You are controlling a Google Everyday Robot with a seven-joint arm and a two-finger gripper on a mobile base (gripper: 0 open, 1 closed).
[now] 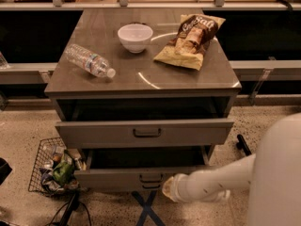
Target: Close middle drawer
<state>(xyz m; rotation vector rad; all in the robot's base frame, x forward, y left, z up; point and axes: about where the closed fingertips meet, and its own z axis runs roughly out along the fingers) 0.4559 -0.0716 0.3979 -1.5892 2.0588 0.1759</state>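
The middle drawer (113, 179) is a grey-brown drawer with a small dark bar handle (150, 178). It stands pulled out below the top drawer (94, 134), which is also part open. Its dark tray (146, 157) shows behind its front. My white arm (221, 178) reaches in from the lower right. The gripper (171, 189) is at the arm's end, against the right part of the middle drawer's front, just right of the handle. The lowest drawer shows just below the middle one.
On the cabinet top (141, 79) lie a water bottle (89, 61), a white bowl (135, 36) and a chip bag (190, 41). A wire basket (49, 171) of litter stands on the floor at the left. A blue tape cross (146, 210) marks the floor in front.
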